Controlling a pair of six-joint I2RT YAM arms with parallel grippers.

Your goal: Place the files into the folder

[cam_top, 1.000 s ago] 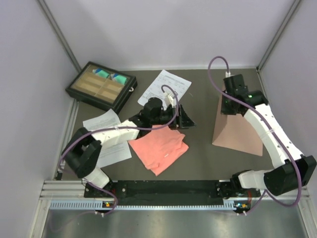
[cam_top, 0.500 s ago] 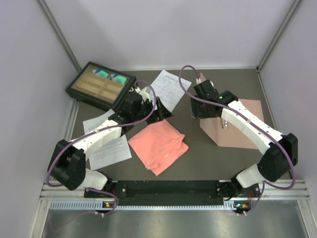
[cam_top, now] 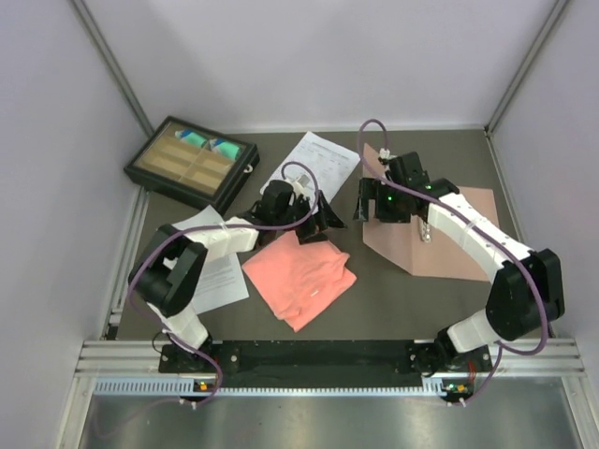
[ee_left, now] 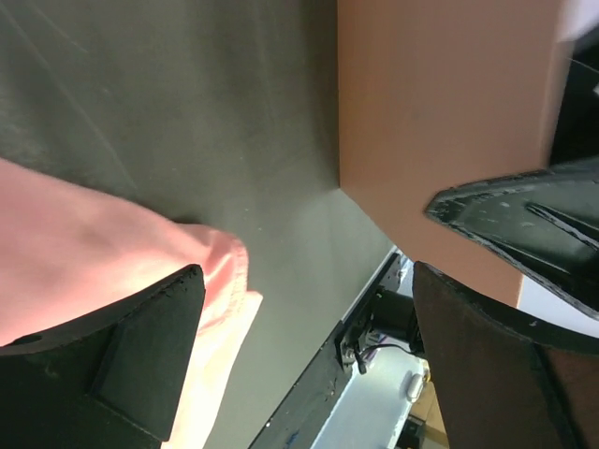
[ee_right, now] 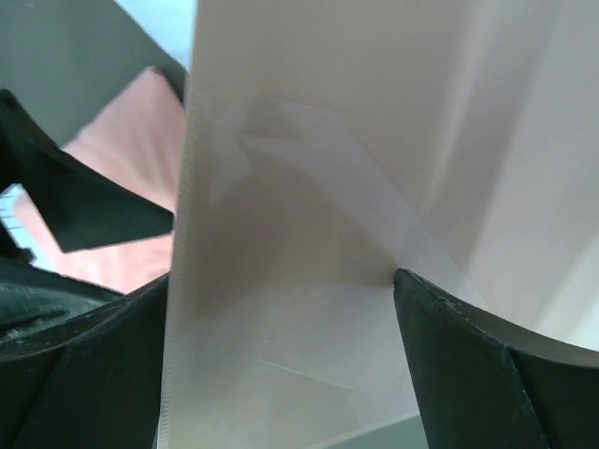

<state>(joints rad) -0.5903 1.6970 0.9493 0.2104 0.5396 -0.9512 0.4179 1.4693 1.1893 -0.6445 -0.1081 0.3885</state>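
The left arm (cam_top: 220,234) hides part of the near sheet (cam_top: 225,285).

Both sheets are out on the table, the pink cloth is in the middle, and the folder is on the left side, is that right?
No. The top view shows the folder on the right side, not the left. Both sheets are out on the table, and the pink cloth is in the middle.

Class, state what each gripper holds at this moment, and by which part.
Nothing is held. The left gripper stands open beside the pink cloth. The right gripper is open as well, with the raised cover of the folder unclamped between its fingers.
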